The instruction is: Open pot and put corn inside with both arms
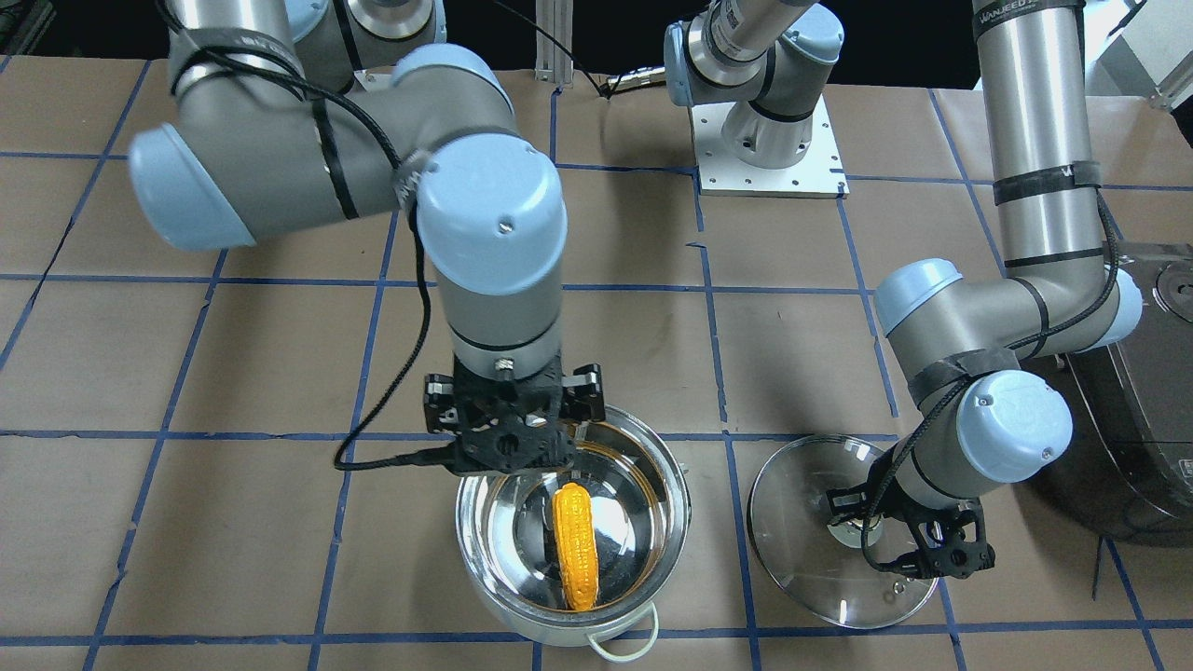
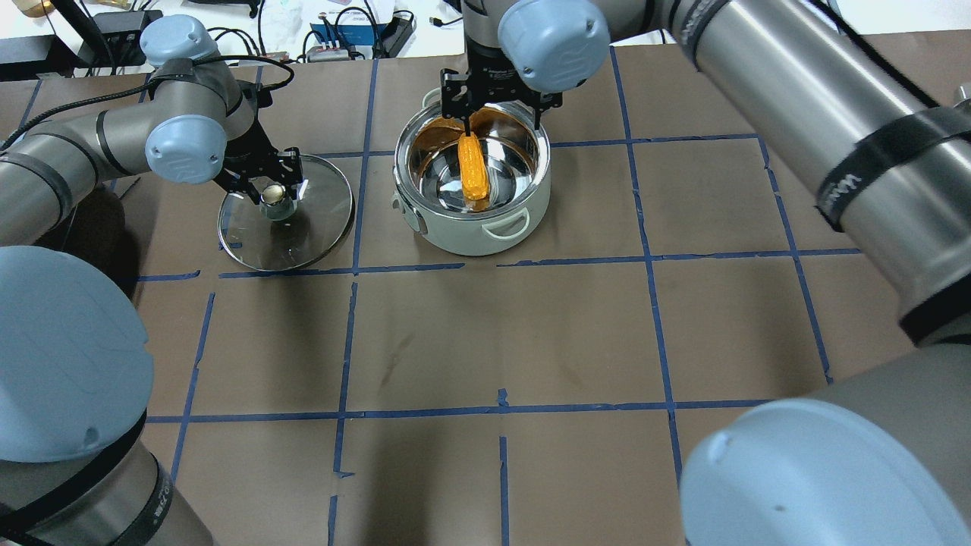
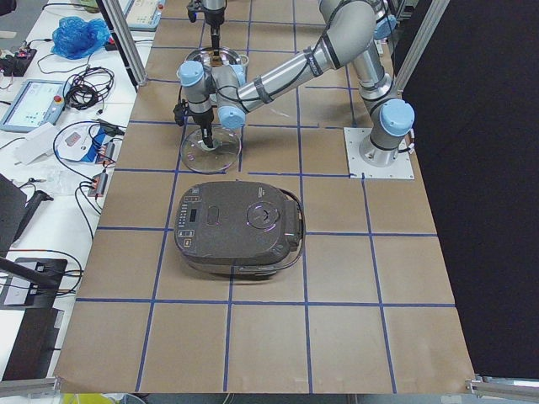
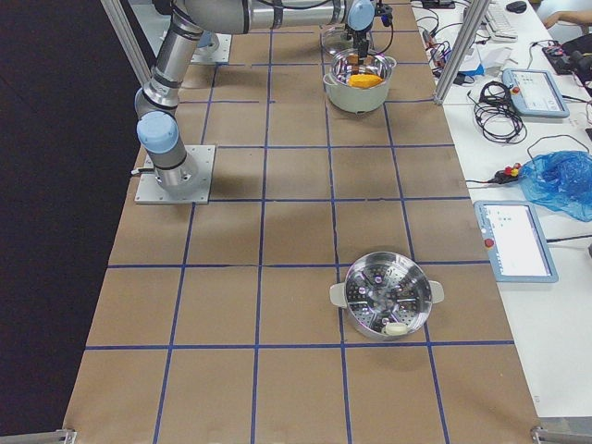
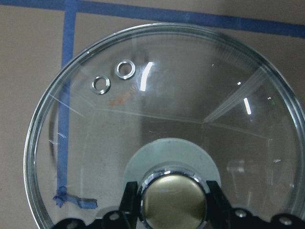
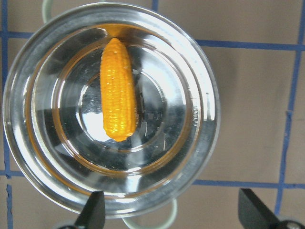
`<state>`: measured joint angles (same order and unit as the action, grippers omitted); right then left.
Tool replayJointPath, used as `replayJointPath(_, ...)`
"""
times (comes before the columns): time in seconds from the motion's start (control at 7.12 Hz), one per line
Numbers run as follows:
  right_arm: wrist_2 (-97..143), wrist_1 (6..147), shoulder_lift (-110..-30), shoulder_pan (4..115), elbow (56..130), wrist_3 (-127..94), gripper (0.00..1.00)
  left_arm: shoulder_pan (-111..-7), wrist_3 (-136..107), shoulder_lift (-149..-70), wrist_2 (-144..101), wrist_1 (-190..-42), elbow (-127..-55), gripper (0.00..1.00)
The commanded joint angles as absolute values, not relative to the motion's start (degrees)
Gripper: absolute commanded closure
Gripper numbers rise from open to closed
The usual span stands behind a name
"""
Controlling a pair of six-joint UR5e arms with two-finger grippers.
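The steel pot [image 1: 673, 494] stands open with the yellow corn [image 1: 575, 545] lying on its bottom, as the right wrist view shows [image 6: 119, 90]. My right gripper [image 1: 511, 431] is open and empty, above the pot's robot-side rim; its fingertips [image 6: 95, 210] stand wide apart. The glass lid [image 1: 811, 550] lies flat on the table beside the pot. My left gripper [image 1: 932, 540] is at the lid's knob [image 5: 172, 202], with a finger [image 5: 128, 202] against each side of it.
A dark grey rice cooker [image 1: 1146, 419] sits just beyond the left arm's elbow, close to the lid. A steel steamer basket [image 4: 387, 296] stands far off at the table's other end. The left arm's base plate [image 1: 769, 149] is behind the lid.
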<state>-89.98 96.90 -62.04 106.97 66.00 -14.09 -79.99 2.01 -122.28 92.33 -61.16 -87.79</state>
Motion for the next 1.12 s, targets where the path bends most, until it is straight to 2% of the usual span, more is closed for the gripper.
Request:
replayJointPath(0.0, -89.8, 93.6, -74.7, 100.5, 76.0, -11.2, 0.02, -80.5, 2.7, -118.1, 92.5, -61.3, -87.9, 0.0)
replayJointPath(0.28, -89.7, 93.5, -85.0, 95.4, 84.8, -7.8, 0.02, -81.3, 3.3, -108.4, 92.5, -62.4, -88.1, 0.0)
replayJointPath(0.56, -89.4, 93.0, -85.6, 94.8, 84.4, -7.0, 0.01, -84.2, 1.4, -100.1, 92.7, -83.3, -86.7, 0.0)
replayJointPath(0.98, -89.7, 92.8, -85.7, 94.8, 84.5, -1.6, 0.0, -85.4, 2.3, -88.4, 92.6, -88.6, -90.9, 0.0)
